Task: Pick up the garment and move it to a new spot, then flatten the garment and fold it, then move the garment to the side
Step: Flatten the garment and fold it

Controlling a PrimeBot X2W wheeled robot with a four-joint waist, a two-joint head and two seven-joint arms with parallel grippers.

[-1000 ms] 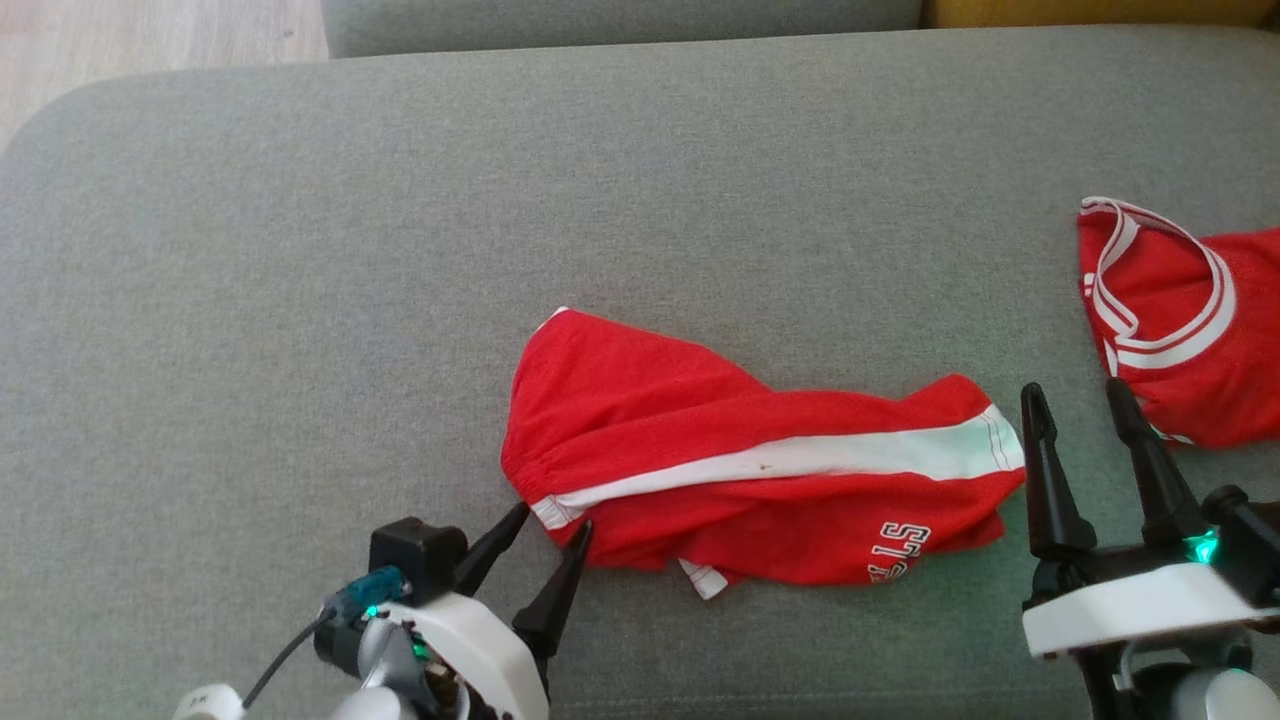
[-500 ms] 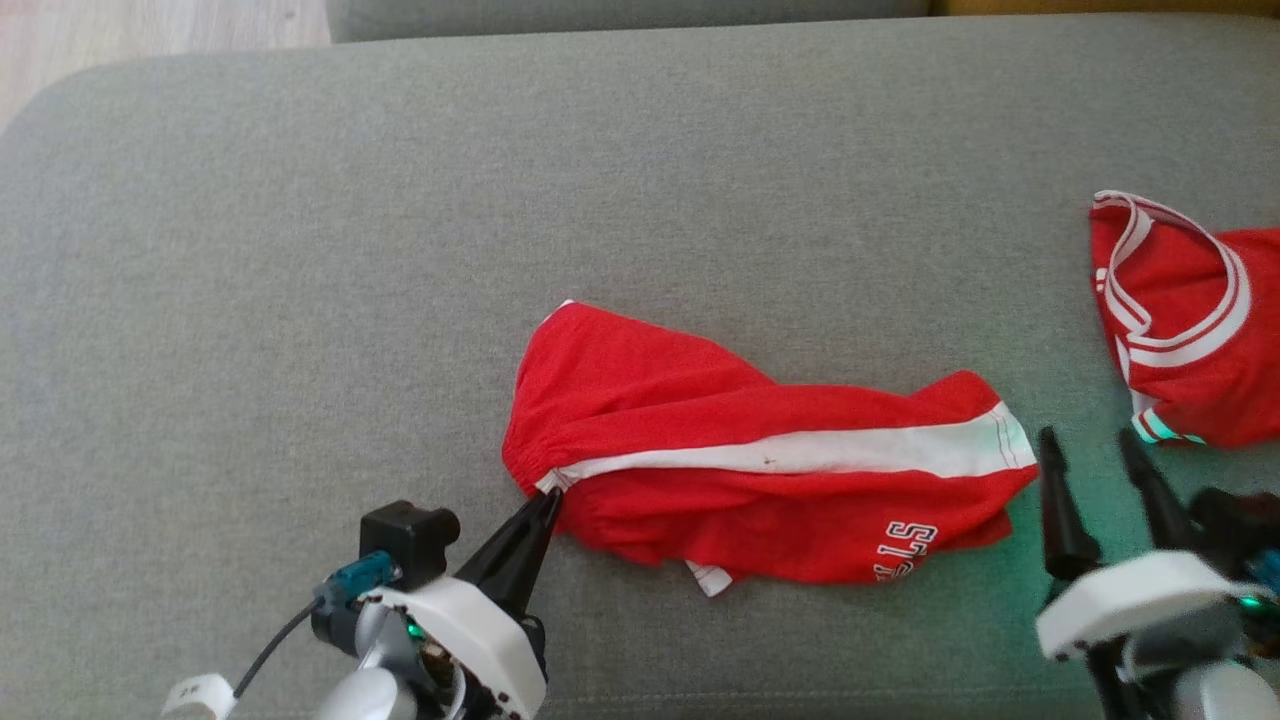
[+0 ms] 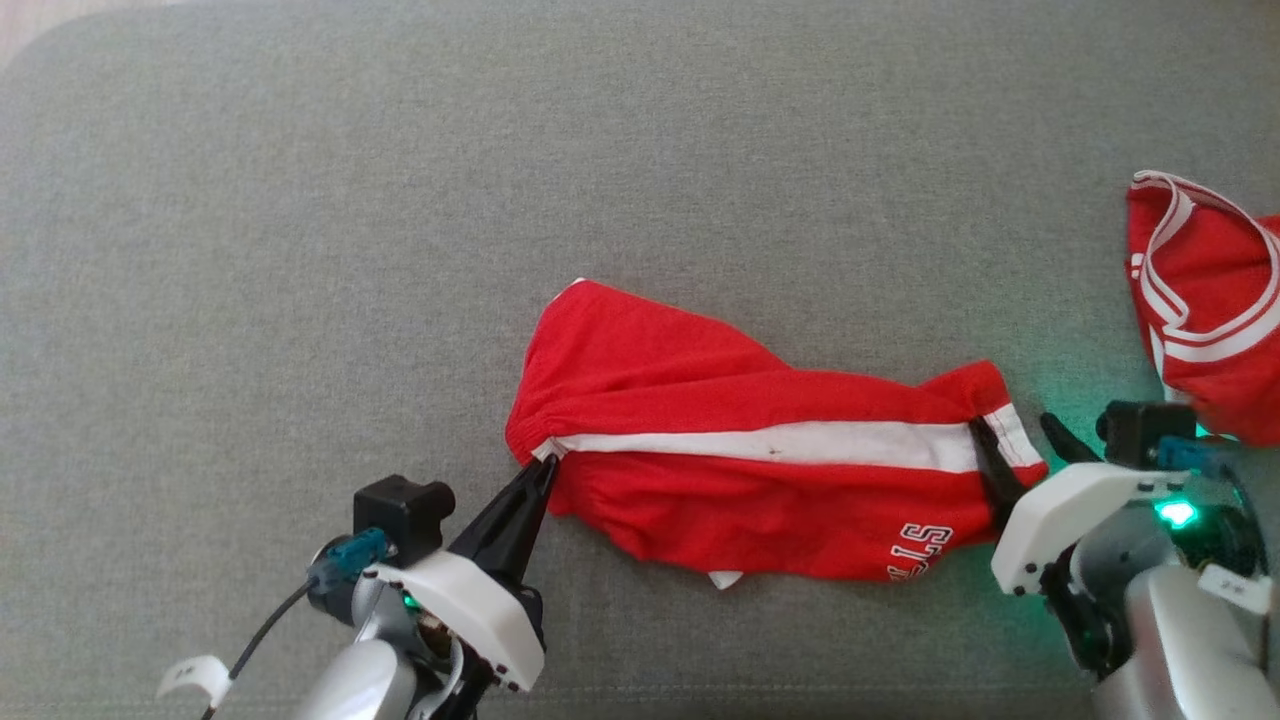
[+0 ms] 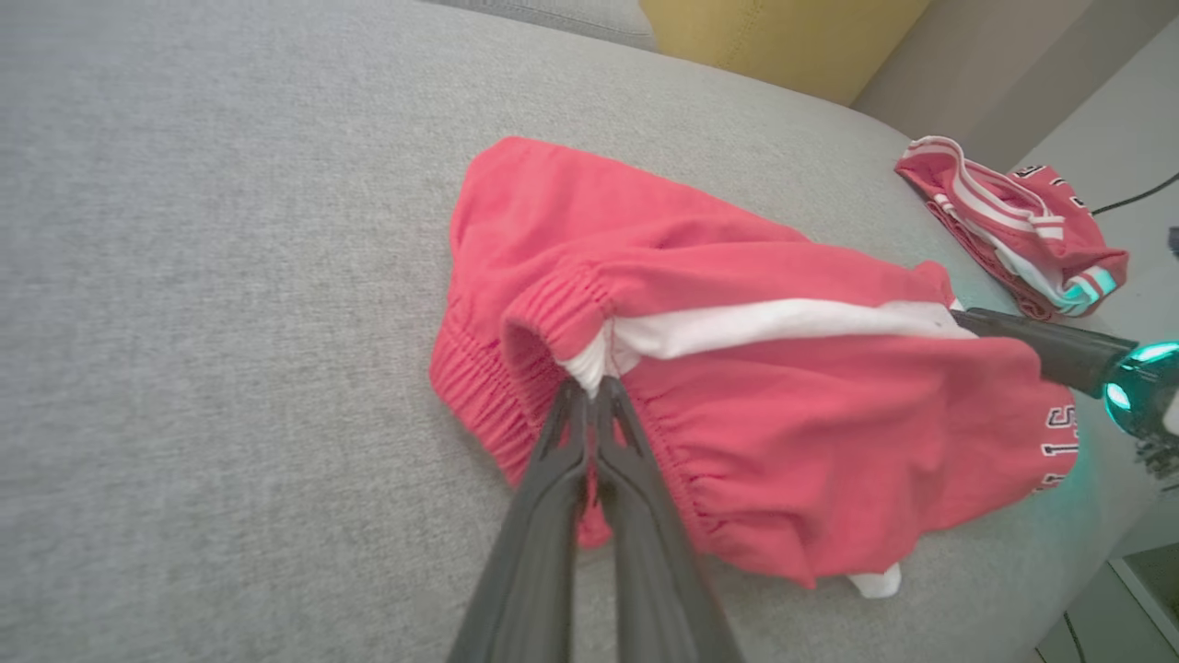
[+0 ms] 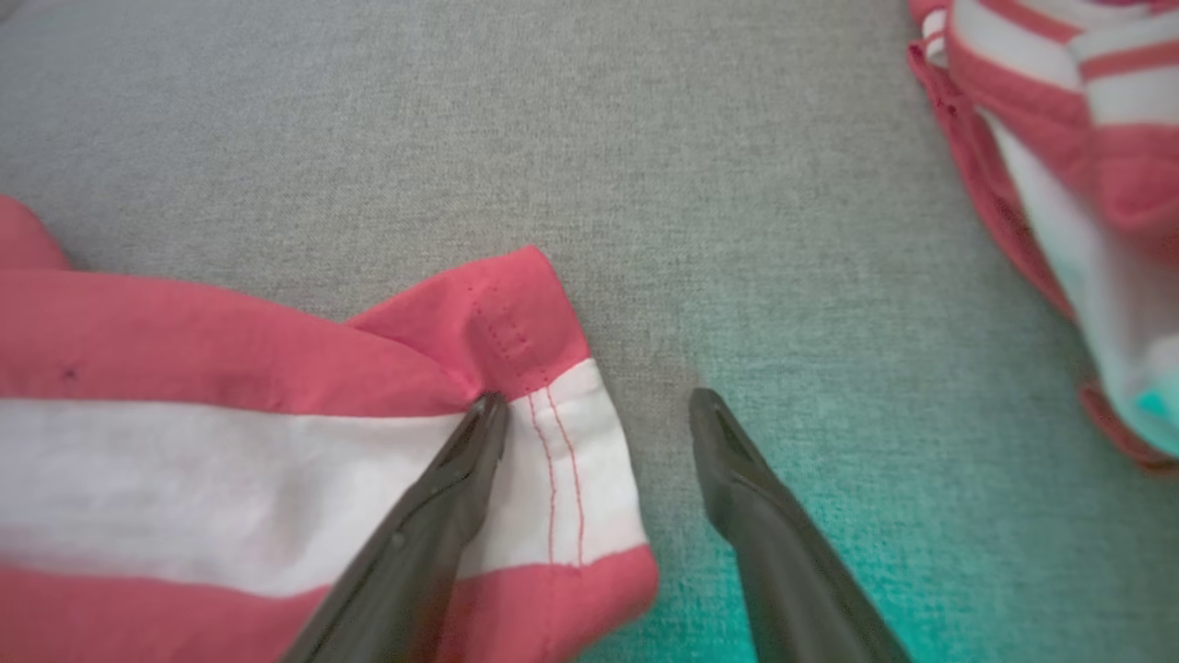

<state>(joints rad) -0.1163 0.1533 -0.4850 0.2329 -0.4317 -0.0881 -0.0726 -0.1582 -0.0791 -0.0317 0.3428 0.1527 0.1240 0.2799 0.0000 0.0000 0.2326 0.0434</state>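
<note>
2 tools point(image 3: 545, 465) point(image 3: 1010, 425), 1 pair of shorts, jersey point(image 3: 1220, 340) x1?

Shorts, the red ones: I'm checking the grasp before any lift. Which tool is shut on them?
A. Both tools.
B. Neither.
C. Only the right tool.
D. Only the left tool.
D: the left tool pinches the shorts at the waistband with its fingers together, while the right tool stands open, one finger on the leg hem and the other over the sofa.
</note>
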